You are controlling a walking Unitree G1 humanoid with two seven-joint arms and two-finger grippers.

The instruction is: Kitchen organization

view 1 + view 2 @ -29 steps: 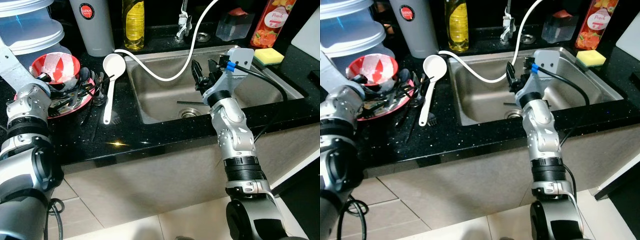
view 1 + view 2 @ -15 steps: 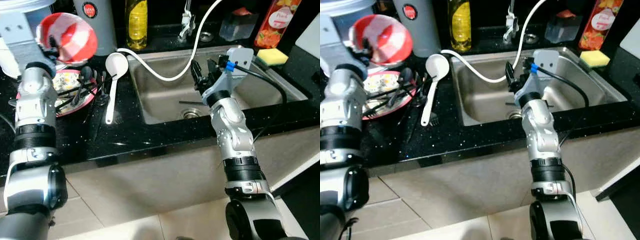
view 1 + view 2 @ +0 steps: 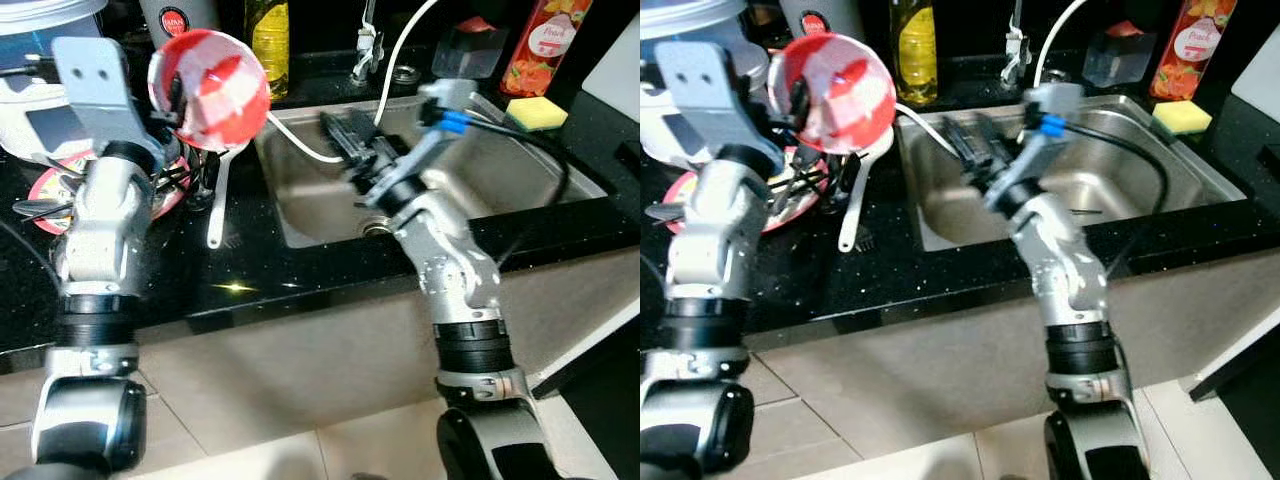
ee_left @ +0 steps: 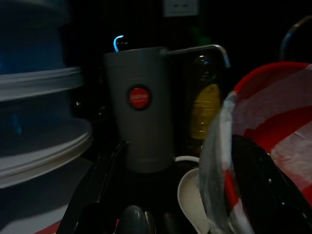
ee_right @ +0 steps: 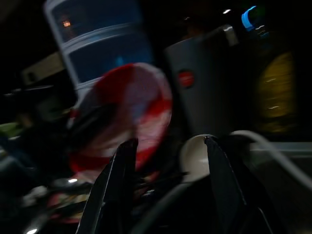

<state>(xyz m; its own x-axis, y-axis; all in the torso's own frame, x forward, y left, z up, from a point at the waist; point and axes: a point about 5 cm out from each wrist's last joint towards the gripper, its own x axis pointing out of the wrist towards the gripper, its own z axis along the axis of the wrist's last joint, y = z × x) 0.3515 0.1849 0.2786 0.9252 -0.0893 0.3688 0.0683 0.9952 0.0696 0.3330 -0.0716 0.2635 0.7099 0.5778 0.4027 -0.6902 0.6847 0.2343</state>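
Bowl point(image 3: 210, 88) held by left hand point(image 3: 165, 95) above black counter point(image 3: 260, 270) beside sink point(image 3: 500, 180).

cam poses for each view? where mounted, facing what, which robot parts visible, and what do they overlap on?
Left eye: head, looking down at counter and sink; both arms; left gripper holds red bowl up.
Right eye: head, same scene; right gripper over sink.
Left wrist: along left fingers; bowl rim clamped, grey tumbler beyond.
Right wrist: along its open fingers, facing the bowl.
Shared: both wrists see bowl, tumbler, white ladle.
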